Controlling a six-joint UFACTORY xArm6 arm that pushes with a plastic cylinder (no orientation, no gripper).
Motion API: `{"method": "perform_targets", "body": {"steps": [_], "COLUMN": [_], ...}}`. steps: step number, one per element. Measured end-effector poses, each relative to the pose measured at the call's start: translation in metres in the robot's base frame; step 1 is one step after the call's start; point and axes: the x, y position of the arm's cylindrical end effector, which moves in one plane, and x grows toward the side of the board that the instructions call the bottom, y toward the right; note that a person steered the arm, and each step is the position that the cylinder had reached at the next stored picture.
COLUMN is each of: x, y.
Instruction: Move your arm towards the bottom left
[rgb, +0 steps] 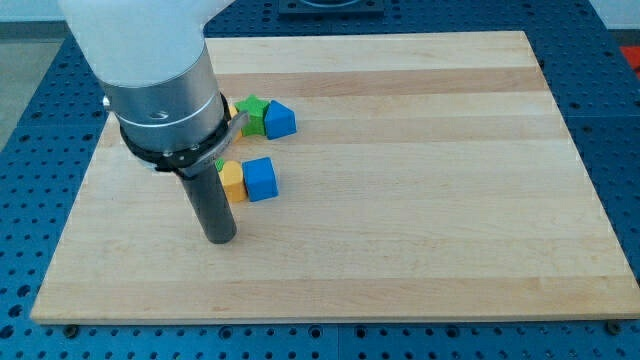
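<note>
My tip (219, 238) rests on the wooden board (420, 210) in its lower left part. It stands just below and left of a yellow block (232, 182) and a blue cube (260, 179), which sit side by side; whether it touches the yellow block I cannot tell. Above them a green block (251, 114) and a blue block (280, 121) sit together. The arm's grey body hides the red blocks, the green cylinder and the other yellow block seen earlier.
The board lies on a blue perforated table (30, 150). The board's bottom edge (320, 318) is a short way below my tip, and its left edge is farther off.
</note>
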Motion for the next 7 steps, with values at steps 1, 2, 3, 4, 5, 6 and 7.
{"method": "perform_targets", "body": {"steps": [1,2,3,4,5,6,7], "x": [0.000,-0.007,-0.023,-0.036,-0.036,-0.036,-0.027], "y": [0.000,0.000,-0.013,-0.035,-0.035,-0.035,-0.054]}}
